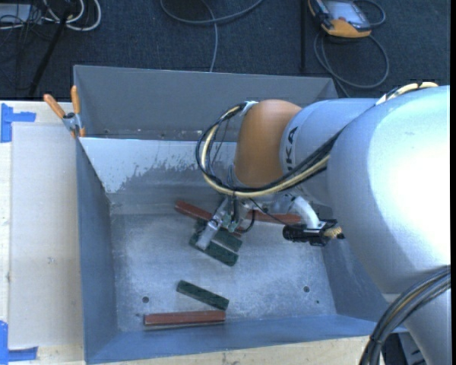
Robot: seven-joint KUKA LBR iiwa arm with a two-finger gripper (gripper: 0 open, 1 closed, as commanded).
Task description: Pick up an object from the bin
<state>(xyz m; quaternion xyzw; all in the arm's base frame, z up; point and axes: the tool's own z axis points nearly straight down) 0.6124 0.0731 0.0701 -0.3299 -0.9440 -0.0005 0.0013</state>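
Block (228,247), dark green, sitting mid-frame in bin (137,268) right under jaws; can't tell whether open or shut. Looks stiff, light, not fragile; best pinched across narrow flat sides.

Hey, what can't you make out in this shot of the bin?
- Reddish-brown stick: camera view, the stretch running behind the pincer is hidden.
- Dark green block: its upper part is covered by the pincer.
- Bin: its right-hand floor and wall lie hidden under the arm.
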